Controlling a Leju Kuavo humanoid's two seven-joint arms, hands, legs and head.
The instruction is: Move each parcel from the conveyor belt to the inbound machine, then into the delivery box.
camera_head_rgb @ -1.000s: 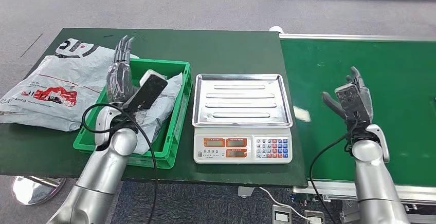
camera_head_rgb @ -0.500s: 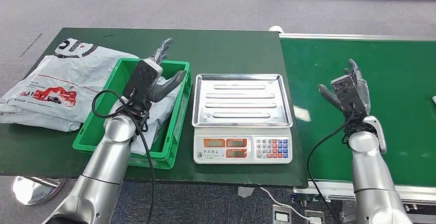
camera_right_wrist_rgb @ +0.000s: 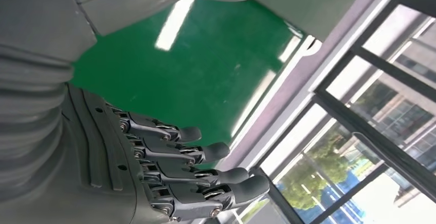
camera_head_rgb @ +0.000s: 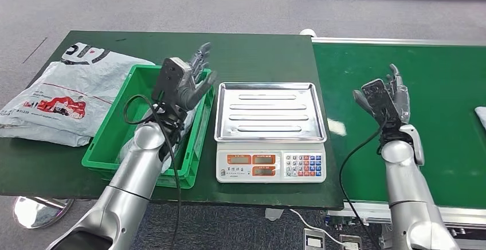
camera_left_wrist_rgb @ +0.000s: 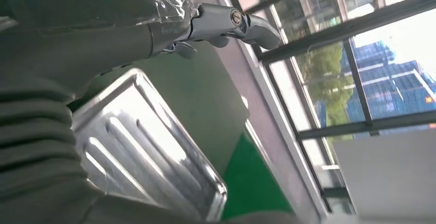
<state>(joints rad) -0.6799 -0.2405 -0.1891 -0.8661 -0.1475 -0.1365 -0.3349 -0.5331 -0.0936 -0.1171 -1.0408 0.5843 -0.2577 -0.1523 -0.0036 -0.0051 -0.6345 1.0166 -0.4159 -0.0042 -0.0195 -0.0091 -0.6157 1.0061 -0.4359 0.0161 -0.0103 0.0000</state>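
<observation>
- Since a second earlier the left hand [camera_head_rgb: 186,81] had swung away from over the far-left part of the green delivery box [camera_head_rgb: 109,142], crossed it, and now hung raised above the box's right wall, beside the scale.
- Left hand was empty, fingers spread apart; in the left wrist view a fingertip [camera_left_wrist_rgb: 257,29] stood out above the steel pan [camera_left_wrist_rgb: 149,157] with nothing held.
- Right hand [camera_head_rgb: 383,101] had risen slightly and drifted a little further along the conveyor belt [camera_head_rgb: 447,72]; fingers apart, palm up, holding nothing. The right wrist view showed its fingers [camera_right_wrist_rgb: 205,172] loosely extended over bare green belt [camera_right_wrist_rgb: 205,59].
- A pale edge, probably the next parcel [camera_head_rgb: 480,116], had come into the head view at the far right of the belt; only a sliver showed half a second earlier. Too little showed to name it for certain.
- Judgement: one deposit seemed finished, and the arms were resetting for the next pick-up from the belt.
- Delivery box held a grey-white bagged parcel [camera_head_rgb: 192,118], lying against the right wall and largely hidden by the left arm.
- Inbound machine, the scale [camera_head_rgb: 269,164], had its steel tray [camera_head_rgb: 266,112] bare.
- A large printed bag [camera_head_rgb: 63,95] lay on the table outside the box, touching its left wall.
</observation>
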